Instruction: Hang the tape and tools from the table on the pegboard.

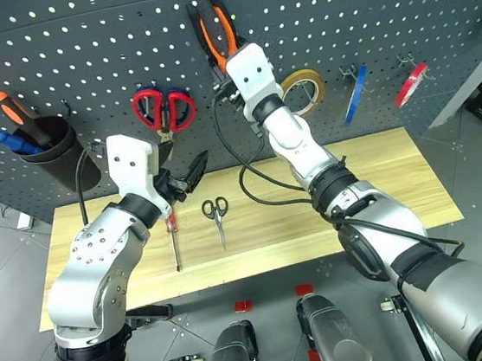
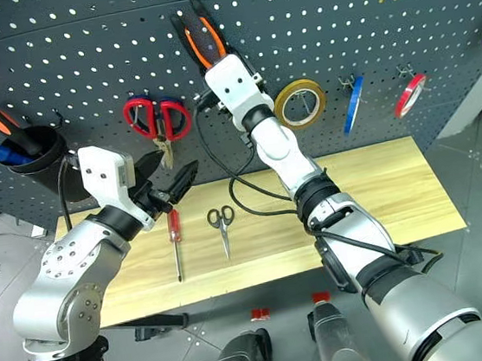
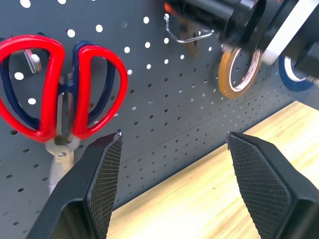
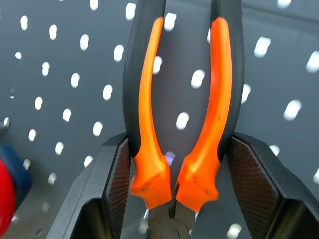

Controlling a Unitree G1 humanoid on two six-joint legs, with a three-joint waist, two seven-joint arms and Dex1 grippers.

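Where right gripper (image 4: 169,184) jaws stand open around pliers (image 4: 182,114), head cut off, hook probably hidden; left gripper (image 3: 172,149) jaws released.

On the pegboard (image 2: 395,6) hang three tape rings: one yellow tape ring (image 2: 299,103), one blue tape ring (image 2: 353,104) and one red tape ring (image 2: 410,94). There are two pairs of scissors, the red-handled scissors (image 2: 156,119) and the small scissors (image 2: 221,221). One pair of pliers (image 2: 201,33), one red-handled screwdriver (image 2: 174,238) and one black cup (image 2: 41,163) make up the rest.
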